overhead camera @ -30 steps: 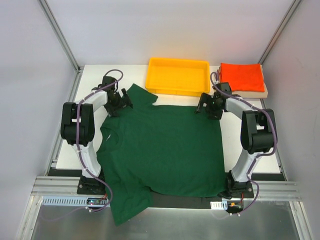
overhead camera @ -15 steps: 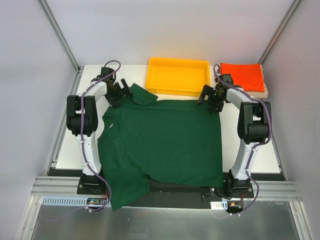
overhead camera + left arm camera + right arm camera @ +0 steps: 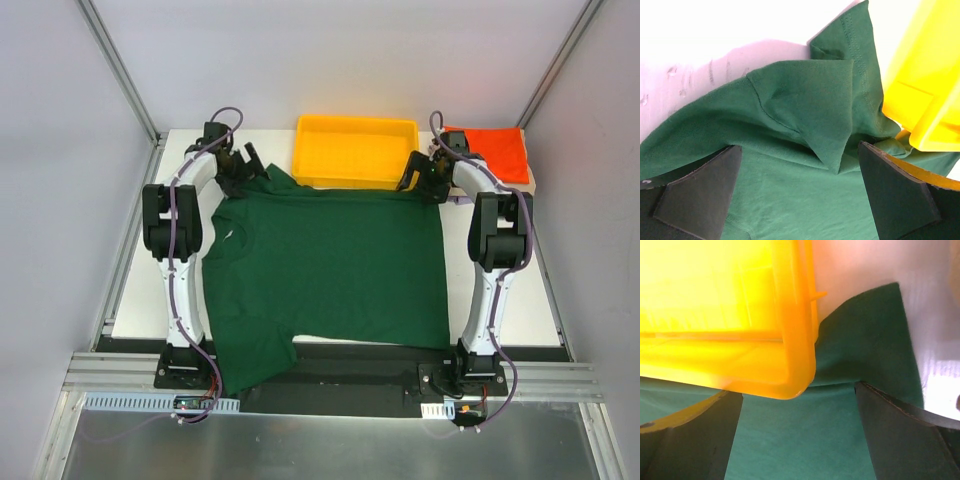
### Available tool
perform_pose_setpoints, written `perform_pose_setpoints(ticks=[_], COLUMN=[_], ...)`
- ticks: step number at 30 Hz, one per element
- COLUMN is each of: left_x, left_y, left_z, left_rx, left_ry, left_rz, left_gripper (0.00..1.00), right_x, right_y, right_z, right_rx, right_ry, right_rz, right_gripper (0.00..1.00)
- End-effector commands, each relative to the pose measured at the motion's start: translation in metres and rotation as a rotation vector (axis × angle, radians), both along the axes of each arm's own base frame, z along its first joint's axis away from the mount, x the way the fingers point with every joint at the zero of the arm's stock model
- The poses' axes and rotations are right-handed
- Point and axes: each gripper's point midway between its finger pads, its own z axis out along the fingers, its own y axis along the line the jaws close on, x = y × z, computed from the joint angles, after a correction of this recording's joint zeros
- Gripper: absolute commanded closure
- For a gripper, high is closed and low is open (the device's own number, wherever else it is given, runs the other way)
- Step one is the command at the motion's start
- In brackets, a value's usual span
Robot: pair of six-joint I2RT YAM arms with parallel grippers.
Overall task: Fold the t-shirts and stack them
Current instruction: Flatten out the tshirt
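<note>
The large dark green t-shirt (image 3: 330, 270) lies spread flat over the middle of the white table. My left gripper (image 3: 243, 170) is over its far left sleeve, jaws wide apart. The left wrist view shows the rumpled, folded-over sleeve (image 3: 805, 100) lying between the fingers (image 3: 700, 195). My right gripper (image 3: 425, 180) is over the shirt's far right corner, also open. In the right wrist view that corner (image 3: 870, 340) lies beside the tray. A folded orange-red t-shirt (image 3: 495, 150) lies at the far right on a tan layer.
The yellow plastic tray (image 3: 355, 150) stands at the far middle, touching the green shirt's far edge; it shows close in the left wrist view (image 3: 925, 90) and the right wrist view (image 3: 725, 315). The shirt's near left part (image 3: 245, 365) hangs over the table's front edge.
Both arms have reached farther away and the green shirt has slid with them toward the tray. Its far edge now meets the tray and less cloth hangs over the front edge.
</note>
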Motion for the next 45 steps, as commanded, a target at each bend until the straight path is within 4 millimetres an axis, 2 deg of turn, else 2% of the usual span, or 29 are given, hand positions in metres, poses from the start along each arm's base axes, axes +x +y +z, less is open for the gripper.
perform_pose_setpoints(ticks=[1, 3, 4, 5, 6, 9, 11, 14, 17, 19, 21, 24, 30, 37, 42, 45], left_x=[0.015, 0.008, 0.001, -0.008, -0.021, -0.065, -0.098, -0.14, -0.17, -0.178, -0.18, -0.172, -0.142, -0.104, -0.087, -0.093], left_y=[0.003, 0.003, 0.004, 0.007, 0.009, 0.017, 0.022, 0.02, 0.003, -0.006, -0.007, -0.008, 0.004, 0.012, 0.01, 0.002], left_z=[0.023, 0.038, 0.05, 0.055, 0.059, 0.062, 0.059, 0.05, 0.036, 0.026, 0.016, 0.005, -0.011, -0.026, -0.011, 0.01], left_rx=[-0.019, -0.018, -0.007, 0.009, 0.024, 0.089, 0.12, 0.132, 0.103, 0.069, 0.066, 0.072, 0.148, 0.171, 0.17, 0.136], left_ry=[-0.068, -0.087, -0.104, -0.104, -0.098, -0.073, -0.044, -0.003, 0.023, 0.028, 0.055, 0.078, 0.091, 0.114, 0.068, 0.031], left_rz=[-0.04, -0.044, -0.04, -0.034, -0.02, 0.007, 0.037, 0.062, 0.04, 0.015, 0.011, 0.007, 0.027, 0.022, 0.005, -0.016], left_gripper=[0.01, 0.01, 0.01, 0.01, 0.01, 0.01, 0.01, 0.01, 0.01, 0.01, 0.01, 0.01, 0.01, 0.01, 0.01, 0.01], right_x=[0.016, 0.01, 0.006, -0.003, -0.015, -0.052, -0.082, -0.123, -0.148, -0.155, -0.155, -0.152, -0.136, -0.107, -0.091, -0.093], right_y=[-0.016, -0.017, -0.018, -0.018, -0.019, -0.016, -0.01, 0.003, 0.013, 0.014, 0.011, 0.008, -0.004, -0.016, -0.019, -0.017], right_z=[0.023, 0.038, 0.044, 0.05, 0.061, 0.068, 0.062, 0.04, 0.02, 0.006, -0.002, -0.008, -0.017, -0.023, -0.01, 0.009], right_rx=[-0.054, -0.062, -0.068, -0.076, -0.083, -0.111, -0.125, -0.139, -0.127, -0.126, -0.14, -0.164, -0.181, -0.179, -0.165, -0.148], right_ry=[-0.071, -0.092, -0.102, -0.105, -0.117, -0.129, -0.11, -0.055, 0.004, 0.035, 0.054, 0.079, 0.117, 0.133, 0.096, 0.055], right_rz=[0.0, 0.001, 0.001, -0.001, -0.003, -0.005, 0.001, 0.033, 0.048, 0.04, 0.037, 0.036, 0.001, -0.021, -0.03, -0.023], right_gripper=[0.04, 0.04, 0.04, 0.04, 0.04, 0.04, 0.04, 0.04, 0.04, 0.04, 0.04, 0.04, 0.04, 0.04, 0.04, 0.04])
